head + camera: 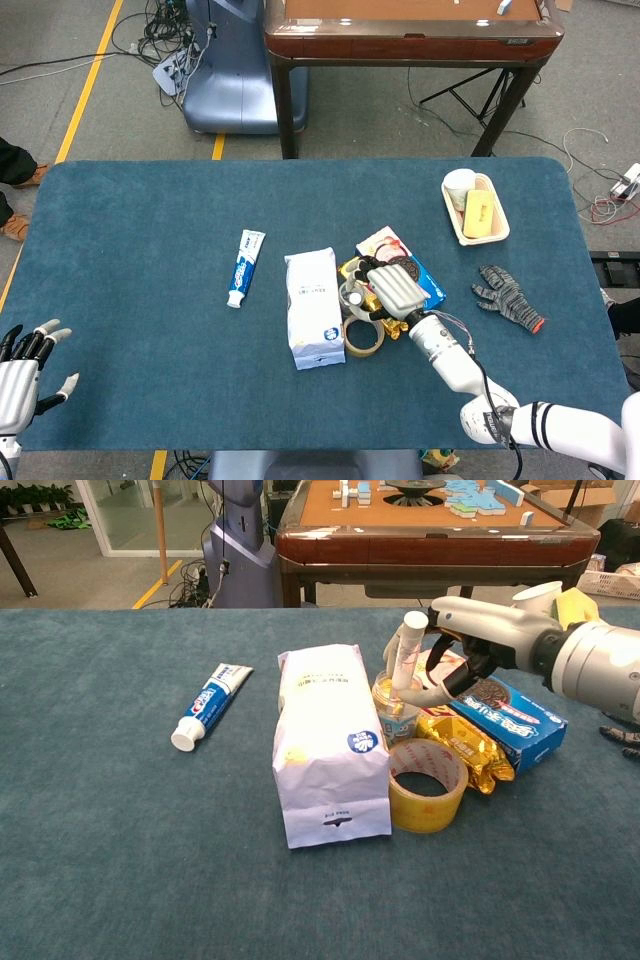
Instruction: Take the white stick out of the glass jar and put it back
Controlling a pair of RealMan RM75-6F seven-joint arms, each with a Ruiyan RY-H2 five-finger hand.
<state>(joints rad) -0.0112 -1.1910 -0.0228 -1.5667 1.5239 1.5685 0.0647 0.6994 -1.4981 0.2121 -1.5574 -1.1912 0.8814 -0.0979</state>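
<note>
On the blue felt desk's middle, the smooth white stick [406, 652] stands tilted in the clear round glass jar [395, 708], right hand [462, 640] curled around it, left hand [20, 372] spread empty at the near-left corner.

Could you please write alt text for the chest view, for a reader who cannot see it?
The robot's right hand closes around the white stick standing in a small glass jar on a blue table. Around the jar are a white paper bag, a tape roll, a yellow snack packet and a blue cookie box; a toothpaste tube lies apart, left.
</note>
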